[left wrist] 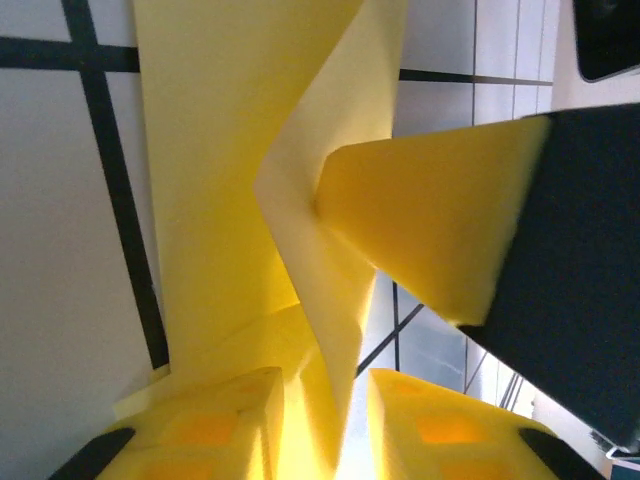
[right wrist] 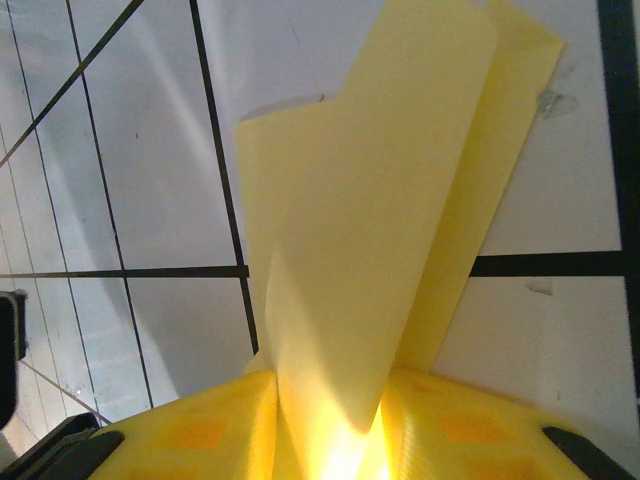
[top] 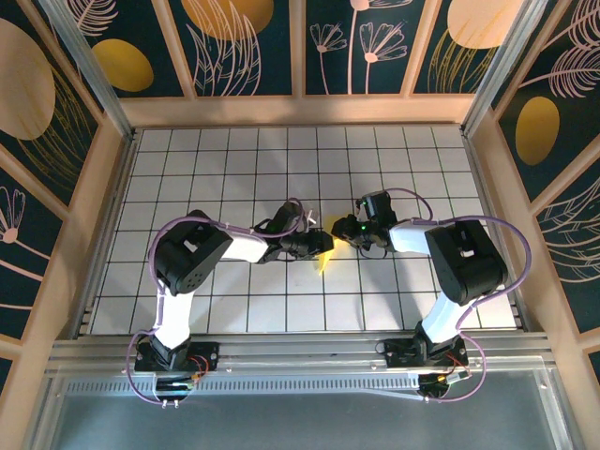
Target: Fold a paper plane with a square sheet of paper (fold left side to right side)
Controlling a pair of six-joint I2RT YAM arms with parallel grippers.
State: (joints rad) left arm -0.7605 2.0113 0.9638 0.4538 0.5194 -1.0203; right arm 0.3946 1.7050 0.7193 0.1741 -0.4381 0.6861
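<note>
Left gripper is part open around the creased yellow paper at the middle of the table, and the right gripper is part open around it too. Left wrist camera is catching a right finger touching the fold, hidden from overhead.

Thin yellow sheet of paper — matt, smooth, creased, light glowing thru. Finger pads: matt yellow plastic, slightly grainy. Table: glossy white w/ black grid lines. Frame — pale wood; front rail ribbed metal.
</note>
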